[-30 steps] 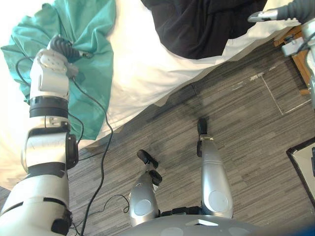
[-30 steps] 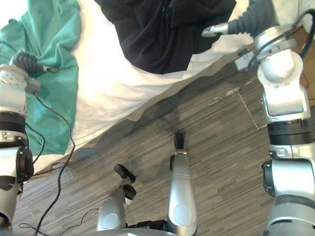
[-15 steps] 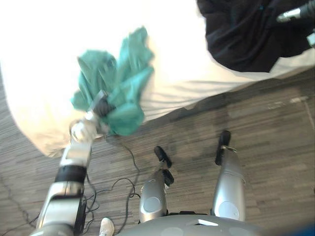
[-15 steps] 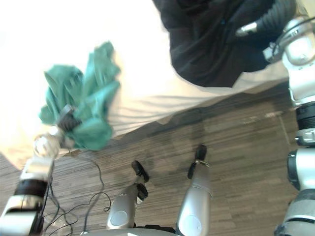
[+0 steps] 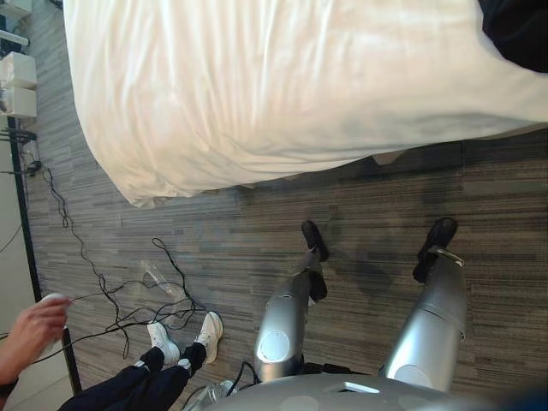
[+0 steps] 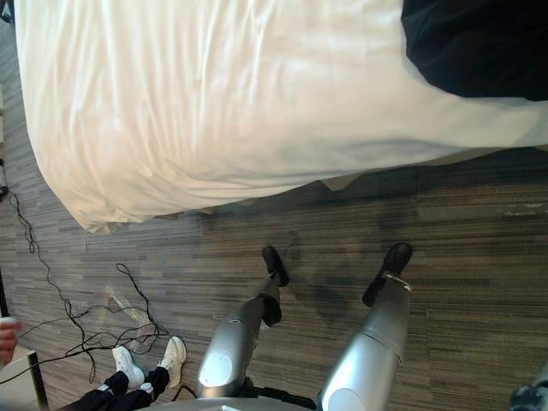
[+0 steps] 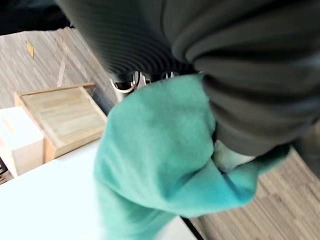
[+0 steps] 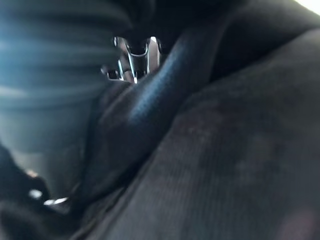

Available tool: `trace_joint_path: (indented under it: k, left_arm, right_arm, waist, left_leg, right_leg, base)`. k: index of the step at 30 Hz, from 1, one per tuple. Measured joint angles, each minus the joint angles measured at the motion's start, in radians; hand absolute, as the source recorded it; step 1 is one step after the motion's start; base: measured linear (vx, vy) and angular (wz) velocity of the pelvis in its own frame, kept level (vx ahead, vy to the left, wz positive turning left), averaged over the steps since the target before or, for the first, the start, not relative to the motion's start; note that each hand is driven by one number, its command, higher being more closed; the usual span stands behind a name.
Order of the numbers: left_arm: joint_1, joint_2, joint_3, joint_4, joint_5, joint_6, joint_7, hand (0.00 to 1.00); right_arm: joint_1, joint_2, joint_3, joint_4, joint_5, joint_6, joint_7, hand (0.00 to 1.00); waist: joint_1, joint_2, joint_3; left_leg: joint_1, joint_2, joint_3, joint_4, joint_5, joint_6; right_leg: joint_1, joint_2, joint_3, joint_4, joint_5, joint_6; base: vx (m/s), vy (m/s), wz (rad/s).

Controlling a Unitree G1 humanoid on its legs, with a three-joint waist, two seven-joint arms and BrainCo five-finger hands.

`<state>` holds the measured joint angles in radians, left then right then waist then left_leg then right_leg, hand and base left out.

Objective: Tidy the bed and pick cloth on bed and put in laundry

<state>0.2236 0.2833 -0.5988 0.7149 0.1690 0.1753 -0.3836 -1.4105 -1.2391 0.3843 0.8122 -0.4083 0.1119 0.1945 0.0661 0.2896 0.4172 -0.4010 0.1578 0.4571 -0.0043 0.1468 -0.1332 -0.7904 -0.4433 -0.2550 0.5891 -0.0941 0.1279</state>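
With my left hand's (image 7: 250,75) fingers bunched round the green cloth (image 7: 155,150) hanging by the bed (image 5: 300,86), I'd grip hard toward the laundry; my right hand (image 8: 50,100) is at the black cloth (image 6: 479,43), grip I cannot tell.

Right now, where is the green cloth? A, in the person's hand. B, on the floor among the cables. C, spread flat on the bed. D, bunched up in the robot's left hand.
D: in the left wrist view the teal cloth hangs in a bunch from under the left hand, held up clear of the white bed and the floor below it.
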Motion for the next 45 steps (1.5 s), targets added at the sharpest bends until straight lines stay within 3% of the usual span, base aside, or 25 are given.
trace_joint_path:
  k: [3,7,10,11,13,15,18,22,28,30,31,33,34,35,36,37,38,39,40,42,43,45]
  left_arm:
    - [0.006,-0.001,0.000,0.007,0.001,-0.018,0.022,1.00]
    - [0.023,-0.002,0.013,0.014,-0.001,-0.050,0.034,1.00]
    - [0.053,0.003,0.042,0.005,-0.027,-0.056,0.012,1.00]
    - [0.060,0.012,0.053,-0.003,-0.029,-0.048,-0.024,1.00]
    - [0.070,0.022,0.066,-0.019,-0.029,-0.031,-0.062,1.00]
    - [0.072,0.038,0.073,-0.033,-0.032,-0.003,-0.125,1.00]
    - [0.063,0.058,0.075,-0.036,-0.042,0.074,-0.223,1.00]
    - [0.051,0.059,0.083,-0.019,-0.040,0.190,-0.345,1.00]
    - [0.062,0.010,0.139,0.127,0.074,0.365,-0.544,1.00]
    - [0.081,0.007,0.175,0.161,0.097,0.432,-0.563,1.00]
    - [0.089,0.003,0.215,0.200,0.094,0.465,-0.537,1.00]
    - [0.100,-0.004,0.320,0.263,0.062,0.477,-0.426,1.00]
    - [0.106,-0.012,0.425,0.301,0.008,0.465,-0.278,1.00]
    - [0.097,-0.021,0.535,0.327,-0.034,0.421,-0.108,1.00]
    - [0.087,-0.027,0.605,0.330,-0.054,0.378,0.011,1.00]
    - [0.077,-0.029,0.639,0.329,-0.075,0.344,0.088,1.00]
    - [0.044,-0.029,0.680,0.322,-0.118,0.250,0.220,1.00]
    - [-0.004,-0.027,0.709,0.283,-0.150,0.192,0.307,1.00]
    - [-0.027,-0.026,0.720,0.256,-0.174,0.159,0.345,1.00]
    - [-0.119,-0.025,0.728,0.139,-0.258,0.051,0.436,1.00]
    - [-0.147,-0.028,0.727,0.114,-0.278,0.031,0.444,1.00]
    - [-0.223,-0.057,0.726,0.047,-0.355,-0.032,0.483,1.00]
  right_arm:
    - [0.024,-0.001,-0.043,-0.005,0.122,-0.016,0.000,1.00]
    - [0.201,0.030,-0.141,0.019,0.362,-0.124,0.003,1.00]
    - [0.377,0.121,-0.278,0.028,0.541,-0.187,0.040,1.00]
    - [0.483,0.186,-0.356,0.029,0.631,-0.205,0.061,1.00]
    - [0.578,0.256,-0.422,0.026,0.702,-0.215,0.083,1.00]
    - [0.723,0.383,-0.512,-0.003,0.794,-0.219,0.097,1.00]
    - [0.925,0.634,-0.563,-0.037,0.857,-0.230,0.095,1.00]
    - [1.090,0.799,-0.565,-0.051,0.858,-0.229,0.075,1.00]
    - [1.231,0.847,-0.605,-0.020,0.866,-0.227,0.077,1.00]
    - [1.242,0.848,-0.648,0.037,0.865,-0.216,0.079,1.00]
    - [1.249,0.849,-0.685,0.087,0.864,-0.211,0.082,1.00]
    - [1.253,0.850,-0.741,0.161,0.854,-0.200,0.083,1.00]
    - [1.260,0.857,-0.769,0.191,0.846,-0.193,0.088,1.00]
    - [1.271,0.871,-0.790,0.204,0.822,-0.190,0.091,1.00]
    - [1.283,0.887,-0.798,0.203,0.801,-0.190,0.096,1.00]
    - [1.294,0.900,-0.802,0.199,0.782,-0.191,0.099,1.00]
    - [1.322,0.927,-0.802,0.185,0.730,-0.195,0.108,1.00]
    - [1.359,0.960,-0.779,0.166,0.692,-0.197,0.113,1.00]
    - [1.378,0.977,-0.756,0.153,0.675,-0.201,0.114,1.00]
    - [1.449,1.043,-0.635,0.074,0.658,-0.209,0.120,1.00]
    - [1.461,1.058,-0.608,0.058,0.657,-0.214,0.122,1.00]
    - [1.496,1.104,-0.528,0.003,0.661,-0.233,0.129,1.00]
  waist:
    - [-0.011,-0.001,-0.001]
    - [-0.036,-0.007,0.002]
    - [-0.062,-0.031,0.004]
    - [-0.075,-0.051,0.005]
    - [-0.086,-0.070,0.005]
    - [-0.098,-0.098,0.007]
    - [-0.117,-0.150,0.010]
    - [-0.118,-0.196,-0.015]
    - [-0.108,-0.251,-0.130]
    - [-0.104,-0.257,-0.170]
    - [-0.103,-0.258,-0.199]
    - [-0.100,-0.256,-0.221]
    - [-0.098,-0.256,-0.228]
    - [-0.098,-0.254,-0.235]
    - [-0.097,-0.254,-0.237]
    - [-0.096,-0.256,-0.239]
    - [-0.098,-0.259,-0.239]
    - [-0.098,-0.265,-0.244]
    - [-0.096,-0.271,-0.251]
    - [-0.096,-0.294,-0.274]
    - [-0.101,-0.303,-0.278]
    - [-0.108,-0.334,-0.282]
  left_leg:
    - [0.017,-0.002,0.002,0.006,0.013,0.002]
    - [0.104,0.010,0.002,0.008,0.006,-0.006]
    - [0.151,0.042,-0.001,0.064,-0.062,-0.014]
    - [0.172,0.059,-0.002,0.115,-0.100,-0.013]
    - [0.194,0.074,-0.001,0.163,-0.137,-0.014]
    - [0.227,0.101,0.001,0.226,-0.187,-0.015]
    - [0.291,0.135,0.009,0.287,-0.241,-0.018]
    - [0.364,0.127,0.024,0.282,-0.259,-0.018]
    - [0.462,0.076,0.034,0.178,-0.238,-0.011]
    - [0.495,0.060,0.037,0.121,-0.218,-0.013]
    - [0.514,0.050,0.034,0.081,-0.201,-0.017]
    - [0.545,0.044,0.031,0.029,-0.178,-0.021]
    - [0.561,0.045,0.029,0.002,-0.166,-0.025]
    - [0.574,0.047,0.025,-0.019,-0.155,-0.028]
    - [0.579,0.048,0.024,-0.033,-0.149,-0.030]
    - [0.581,0.048,0.021,-0.036,-0.146,-0.031]
    - [0.589,0.048,0.007,-0.052,-0.137,-0.031]
    - [0.592,0.047,-0.011,-0.066,-0.129,-0.031]
    - [0.590,0.046,-0.019,-0.069,-0.126,-0.031]
    - [0.573,0.037,-0.060,-0.090,-0.111,-0.023]
    - [0.572,0.031,-0.071,-0.093,-0.110,-0.021]
    - [0.568,-0.004,-0.105,-0.093,-0.114,-0.008]
  right_leg:
    - [0.007,-0.004,0.008,0.016,0.003,-0.009]
    - [0.117,0.013,-0.008,-0.017,0.002,-0.010]
    - [0.206,0.041,-0.019,-0.053,0.005,-0.005]
    - [0.259,0.053,-0.020,-0.079,0.012,0.004]
    - [0.310,0.064,-0.021,-0.106,0.021,0.011]
    - [0.383,0.086,-0.021,-0.148,0.037,0.020]
    - [0.499,0.119,-0.025,-0.223,0.069,0.029]
    - [0.601,0.126,-0.025,-0.319,0.112,0.041]
    - [0.741,0.130,-0.039,-0.496,0.177,0.042]
    - [0.771,0.132,-0.048,-0.529,0.181,0.041]
    - [0.787,0.133,-0.059,-0.546,0.182,0.040]
    - [0.812,0.141,-0.071,-0.560,0.182,0.040]
    - [0.824,0.149,-0.079,-0.571,0.182,0.040]
    - [0.836,0.156,-0.090,-0.580,0.183,0.041]
    - [0.840,0.160,-0.093,-0.581,0.183,0.042]
    - [0.842,0.161,-0.100,-0.581,0.185,0.045]
    - [0.855,0.161,-0.119,-0.583,0.188,0.050]
    - [0.871,0.161,-0.142,-0.587,0.187,0.050]
    - [0.873,0.160,-0.150,-0.588,0.185,0.052]
    - [0.879,0.143,-0.195,-0.561,0.163,0.056]
    - [0.874,0.132,-0.203,-0.541,0.150,0.059]
    - [0.847,0.064,-0.228,-0.411,0.094,0.058]
  base:
    - [0.10,-0.081,-0.06]
    - [0.12,-0.064,-0.17]
    - [0.07,-0.018,-0.24]
    - [0.05,0.000,-0.26]
    - [0.04,0.027,-0.26]
    - [0.02,0.051,-0.30]
    - [0.02,0.082,-0.25]
    - [0.01,0.077,-0.13]
    - [0.02,0.048,-0.01]
    - [0.05,0.004,0.08]
    - [0.09,-0.012,0.16]
    - [0.09,-0.019,0.13]
    - [0.06,-0.033,0.11]
    - [0.07,-0.041,0.13]
    - [0.05,-0.032,0.13]
    - [0.07,-0.024,0.20]
    - [0.06,-0.017,0.38]
    - [0.06,-0.013,0.41]
    - [0.04,-0.007,0.44]
    - [0.03,0.001,0.51]
    - [0.03,0.024,0.55]
    - [0.02,0.049,0.44]
